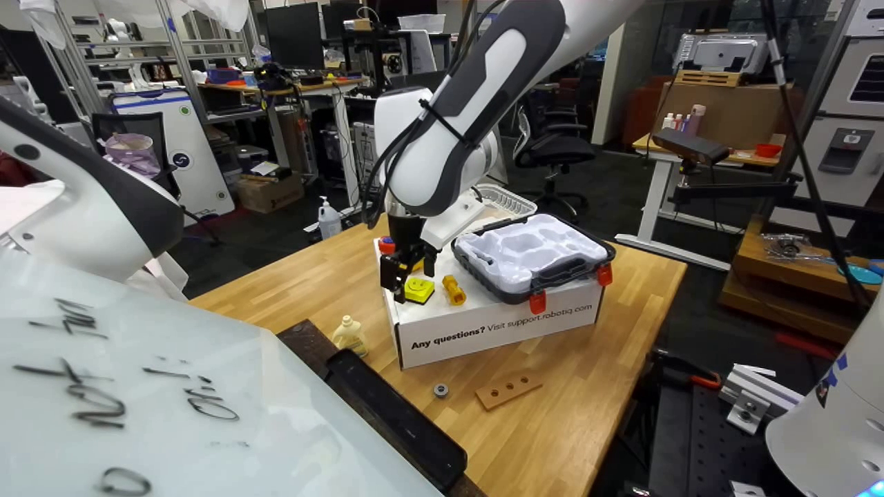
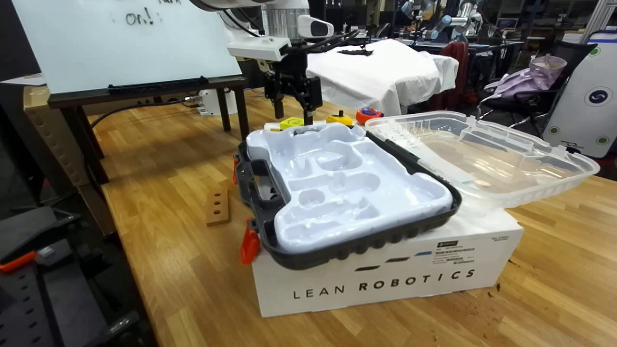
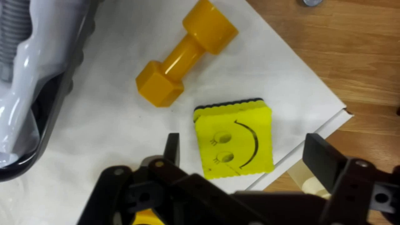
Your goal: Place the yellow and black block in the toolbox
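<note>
Though visibly eyelashed only in wrist view, yellow block (image 3: 234, 140) near spread fingers (image 3: 323, 162).

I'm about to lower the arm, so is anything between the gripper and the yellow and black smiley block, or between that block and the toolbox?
Nothing visible stands between the gripper and the block. An orange bolt lies between the block and part of the toolbox, whose rim stands raised; lifting should probably clear both.

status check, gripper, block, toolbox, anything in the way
Gripper open, nothing held. Block on white box, outside the open toolbox. Bolt and another yellow piece nearby, probably not blocking.
</note>
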`<state>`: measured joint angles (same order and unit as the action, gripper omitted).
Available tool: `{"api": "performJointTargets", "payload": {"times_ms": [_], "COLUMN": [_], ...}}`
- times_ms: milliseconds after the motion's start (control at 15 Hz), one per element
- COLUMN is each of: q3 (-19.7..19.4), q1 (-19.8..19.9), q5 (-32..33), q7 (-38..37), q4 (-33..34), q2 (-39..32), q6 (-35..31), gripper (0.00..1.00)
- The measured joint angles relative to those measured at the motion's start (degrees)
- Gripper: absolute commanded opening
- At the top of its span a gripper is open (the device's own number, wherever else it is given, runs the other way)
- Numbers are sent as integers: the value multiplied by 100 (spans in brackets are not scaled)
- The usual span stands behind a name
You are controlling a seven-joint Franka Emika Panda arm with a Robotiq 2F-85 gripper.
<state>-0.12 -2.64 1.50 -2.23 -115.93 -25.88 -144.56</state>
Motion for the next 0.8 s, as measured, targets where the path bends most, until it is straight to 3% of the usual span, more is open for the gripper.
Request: {"api": "performJointTargets", "payload": {"times_ms": [333,467,800], "q3": [11,14,19], "q1": [0,0,9], "q5": [-49,-76,-131], "q7": [2,2,4], "q4": [9,9,5], "q2": [0,0,-12], "q6": [0,3,17], "gripper": [100,74,38]}}
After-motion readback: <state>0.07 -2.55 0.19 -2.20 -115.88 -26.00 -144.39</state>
